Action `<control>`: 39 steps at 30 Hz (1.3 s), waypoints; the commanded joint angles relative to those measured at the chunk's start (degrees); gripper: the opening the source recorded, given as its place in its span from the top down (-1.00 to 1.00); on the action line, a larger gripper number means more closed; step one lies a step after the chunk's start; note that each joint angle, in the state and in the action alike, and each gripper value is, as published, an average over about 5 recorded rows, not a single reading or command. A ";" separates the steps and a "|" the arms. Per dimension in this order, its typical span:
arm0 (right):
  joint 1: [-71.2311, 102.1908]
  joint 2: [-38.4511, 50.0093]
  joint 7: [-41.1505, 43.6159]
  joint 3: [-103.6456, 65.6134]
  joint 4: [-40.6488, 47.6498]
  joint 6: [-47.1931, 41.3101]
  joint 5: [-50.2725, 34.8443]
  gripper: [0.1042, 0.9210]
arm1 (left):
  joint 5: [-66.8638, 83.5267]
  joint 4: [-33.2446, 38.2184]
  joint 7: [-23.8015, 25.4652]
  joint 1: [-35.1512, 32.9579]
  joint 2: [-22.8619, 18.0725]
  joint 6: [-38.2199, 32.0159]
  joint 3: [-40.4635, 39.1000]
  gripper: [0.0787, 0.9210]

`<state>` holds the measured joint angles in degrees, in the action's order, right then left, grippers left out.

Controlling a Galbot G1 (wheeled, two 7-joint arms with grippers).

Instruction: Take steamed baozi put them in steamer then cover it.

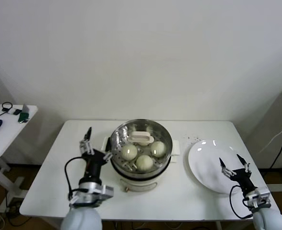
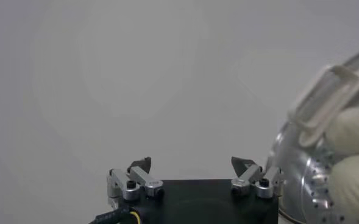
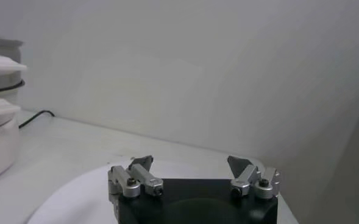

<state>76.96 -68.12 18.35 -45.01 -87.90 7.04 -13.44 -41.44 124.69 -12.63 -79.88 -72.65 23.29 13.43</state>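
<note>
The clear glass cover (image 1: 142,139) sits on the round stainless-steel steamer (image 1: 141,165), enclosing cream-white baozi (image 1: 144,162). Left claw (image 1: 97,142) and right claw (image 1: 234,163) are spread, empty, because loading appears complete.

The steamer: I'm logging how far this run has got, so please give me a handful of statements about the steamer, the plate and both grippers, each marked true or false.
1. The cover sits on the steamer. True.
2. A steamed baozi remains on the white plate. False: the plate is bare; three steamed baozi show through the glass inside the steamer.
3. The left gripper grips the cover's handle. False: it is open beside the steamer on the robot's left, holding nothing.
4. The right gripper is open above the plate. True.
5. The steamer stands on the white table between the two grippers. True.
</note>
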 commanded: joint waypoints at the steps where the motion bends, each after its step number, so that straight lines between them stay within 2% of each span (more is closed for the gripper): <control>1: 2.01 -0.26 -0.13 0.04 -2.30 0.42 -1.36 -0.76 | 33.45 -3.29 -6.33 -12.69 -4.65 -31.58 22.71 -0.77; 6: 3.27 -0.53 -0.11 0.16 -3.38 0.69 -1.69 -0.76 | 40.53 -10.29 -2.98 -14.36 -6.21 -38.11 26.00 -0.77; 12: 4.80 -0.04 -0.27 1.14 -5.73 0.80 -2.73 -0.76 | 44.17 -15.56 0.56 -16.90 -6.22 -40.96 25.70 -0.77; 16: 4.93 0.38 -0.90 1.64 -6.29 0.38 -5.17 -0.76 | 44.30 -16.53 1.59 -17.86 -6.33 -41.06 25.47 -0.77; 39: 6.24 -0.04 -1.05 2.31 -6.32 1.13 -4.51 -0.76 | 43.34 -17.57 2.50 -17.10 -5.99 -40.77 24.16 -0.77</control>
<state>82.85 -68.13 17.33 -42.77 -93.90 8.03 -18.20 0.93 108.03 -10.54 -96.41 -78.52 -16.16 37.31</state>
